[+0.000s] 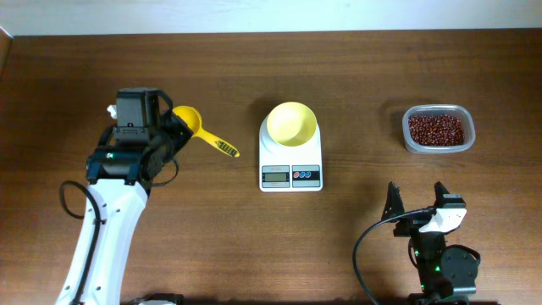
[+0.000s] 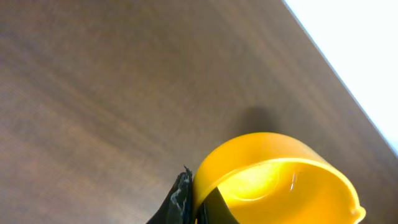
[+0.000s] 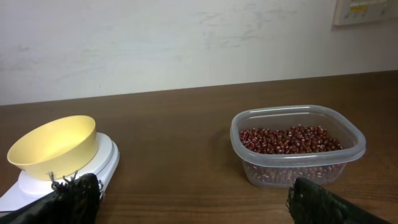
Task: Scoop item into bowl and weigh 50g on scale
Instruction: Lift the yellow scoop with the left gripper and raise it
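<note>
The pale yellow bowl (image 1: 291, 123) stands empty on the white scale (image 1: 290, 175) at the table's middle. The red-brown beans (image 1: 436, 129) fill a clear tub (image 1: 464, 144) at the right. My left gripper (image 1: 172, 127) is shut on the cup rim of a yellow scoop (image 1: 196, 124), whose handle points right toward the scale. In the left wrist view the fingers (image 2: 194, 186) pinch the scoop's wall (image 2: 280, 180); the scoop is empty. My right gripper (image 1: 417, 199) is open and empty near the front edge. Its view shows the bowl (image 3: 53, 146), scale (image 3: 104, 163) and beans (image 3: 289, 140).
The clear tub (image 3: 298, 171) stands ahead and right of the right gripper (image 3: 193, 199), with bare brown table between it and the scale. A pale wall runs along the table's far edge.
</note>
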`<state>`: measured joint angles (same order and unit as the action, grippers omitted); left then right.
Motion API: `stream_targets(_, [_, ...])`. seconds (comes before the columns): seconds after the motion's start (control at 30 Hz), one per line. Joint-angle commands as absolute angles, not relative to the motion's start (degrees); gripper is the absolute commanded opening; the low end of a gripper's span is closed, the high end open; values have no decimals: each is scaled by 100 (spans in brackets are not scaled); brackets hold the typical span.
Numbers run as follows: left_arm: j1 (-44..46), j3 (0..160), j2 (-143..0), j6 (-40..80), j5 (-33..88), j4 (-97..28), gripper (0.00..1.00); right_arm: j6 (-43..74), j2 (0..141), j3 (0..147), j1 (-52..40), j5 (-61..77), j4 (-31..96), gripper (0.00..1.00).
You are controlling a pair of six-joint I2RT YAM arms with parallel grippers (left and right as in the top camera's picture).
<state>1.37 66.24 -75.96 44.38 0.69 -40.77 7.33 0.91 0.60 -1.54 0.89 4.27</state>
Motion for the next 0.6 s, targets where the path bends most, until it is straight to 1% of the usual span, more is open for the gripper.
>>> stream_targets(0.0, [106, 6702, -7524, 4405, 123, -3533, 0, 729, 36, 32, -185, 19, 460, 99])
stream_targets(0.13, [106, 6702, -7524, 4407, -287, -2536, 0, 729, 36, 32, -185, 19, 460, 99])
stream_targets(0.23, [106, 6702, -7524, 4407, -285, -1870, 0, 729, 36, 32, -185, 19, 460, 99])
stream_targets(0.3, [106, 6702, -7524, 4407, -285, -1640, 0, 729, 36, 32, -185, -10, 408, 99])
stream_targets(0.4, [108, 6702, -7524, 4482, -283, -1726, 0, 740, 36, 32, -187, -36, 117, 99])
stream_targets(0.47, [108, 6702, -7524, 5052, -279, -1966, 0, 858, 36, 32, -185, 454, 102, 99])
stream_targets(0.5, [108, 6702, -7524, 5323, -279, -2097, 0, 1219, 36, 32, -185, 816, 99, 99])
stream_targets(0.53, [108, 6702, -7524, 5568, -279, -2248, 0, 1590, 36, 32, -187, 869, 58, 99])
stream_targets(0.57, [108, 6702, -7524, 5839, -276, -2414, 0, 2261, 36, 32, -185, 862, 60, 99])
